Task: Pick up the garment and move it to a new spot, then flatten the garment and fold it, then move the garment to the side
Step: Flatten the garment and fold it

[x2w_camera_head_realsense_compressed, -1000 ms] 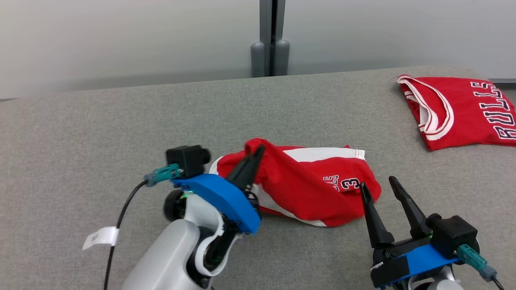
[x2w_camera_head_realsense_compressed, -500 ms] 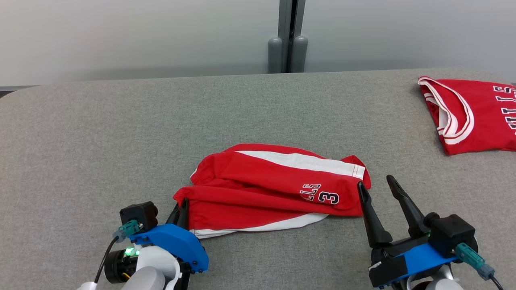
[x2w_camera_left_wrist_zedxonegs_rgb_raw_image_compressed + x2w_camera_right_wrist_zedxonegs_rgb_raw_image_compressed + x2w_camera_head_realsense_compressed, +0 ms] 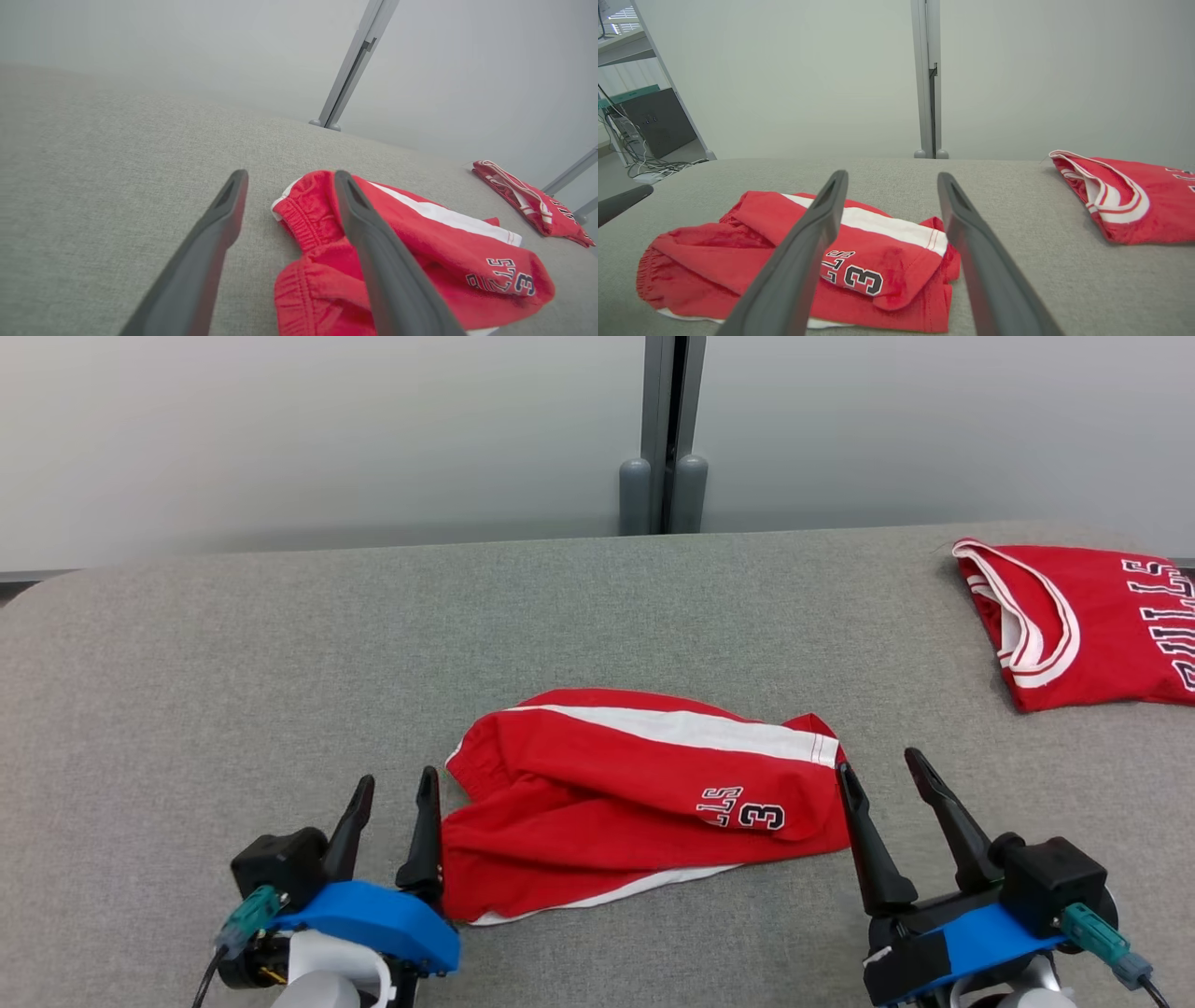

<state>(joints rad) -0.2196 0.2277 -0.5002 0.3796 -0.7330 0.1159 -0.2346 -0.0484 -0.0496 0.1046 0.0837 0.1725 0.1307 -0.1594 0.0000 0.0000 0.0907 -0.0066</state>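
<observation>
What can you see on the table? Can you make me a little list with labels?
surface: grey table, covered in cloth
middle: red shorts, rumpled, white stripe, number 3
far right: red jersey, folded
left gripper: open, empty, by the shorts' left end
right gripper: open, empty, by the shorts' right end

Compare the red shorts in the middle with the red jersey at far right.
The shorts lie rumpled near the middle; the jersey lies neatly folded at the far right. The shorts show a 3 and a broad white stripe; the jersey shows large letters and white-trimmed openings. Both are red with white trim.
</observation>
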